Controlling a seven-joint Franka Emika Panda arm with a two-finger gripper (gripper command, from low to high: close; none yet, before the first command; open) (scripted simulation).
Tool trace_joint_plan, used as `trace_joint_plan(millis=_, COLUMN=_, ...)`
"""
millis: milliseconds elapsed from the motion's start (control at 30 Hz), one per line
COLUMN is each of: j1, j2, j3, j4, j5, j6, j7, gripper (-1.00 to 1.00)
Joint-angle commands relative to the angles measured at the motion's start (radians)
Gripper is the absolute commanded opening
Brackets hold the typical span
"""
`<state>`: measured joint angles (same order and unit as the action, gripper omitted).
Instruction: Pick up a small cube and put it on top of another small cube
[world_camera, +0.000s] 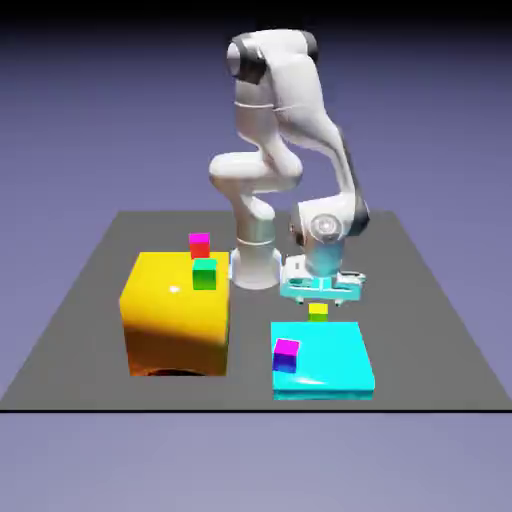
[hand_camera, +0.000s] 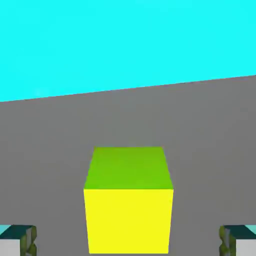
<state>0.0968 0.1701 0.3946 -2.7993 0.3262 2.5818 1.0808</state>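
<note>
The small cube (world_camera: 318, 312), yellow on top with lime-green sides, sits on the grey table just behind the flat cyan block (world_camera: 322, 362). My gripper (world_camera: 320, 297) hangs directly over it, open. In the hand view the cube (hand_camera: 128, 215) fills the lower middle. The two fingertips (hand_camera: 17, 241) stand wide apart at the bottom corners, clear of its sides. The other small cube (world_camera: 199, 245), magenta on top with red sides, shows at the far edge of the big orange block (world_camera: 175, 315), at the exterior view's left.
A green cube with a teal top (world_camera: 204, 273) rests on the orange block. A magenta-topped cube with blue sides (world_camera: 286, 354) lies on the cyan block, whose edge (hand_camera: 125, 45) fills the top of the hand view. The robot's base (world_camera: 256, 262) stands behind.
</note>
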Motion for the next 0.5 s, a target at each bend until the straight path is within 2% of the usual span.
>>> trace_joint_plan(millis=0, j1=0.008, j2=0.036, j3=-0.005, j4=-0.002, j5=-0.003, j6=0.038, j7=0.002, gripper=0.00)
trace_joint_plan(millis=67, j1=0.020, j2=0.098, j3=-0.013, j4=-0.005, j5=-0.009, j6=0.103, j7=0.005, gripper=0.00)
trace_joint_plan(millis=100, j1=0.020, j2=0.098, j3=-0.013, j4=-0.005, j5=-0.009, j6=0.103, j7=0.005, gripper=-1.00)
trace_joint_plan(millis=367, j1=-0.027, j2=-0.147, j3=0.023, j4=0.007, j5=0.000, j6=-0.146, j7=-0.005, gripper=-1.00)
trace_joint_plan(millis=467, j1=-0.084, j2=-0.206, j3=-0.036, j4=0.068, j5=-0.050, j6=-0.216, j7=0.099, gripper=-1.00)
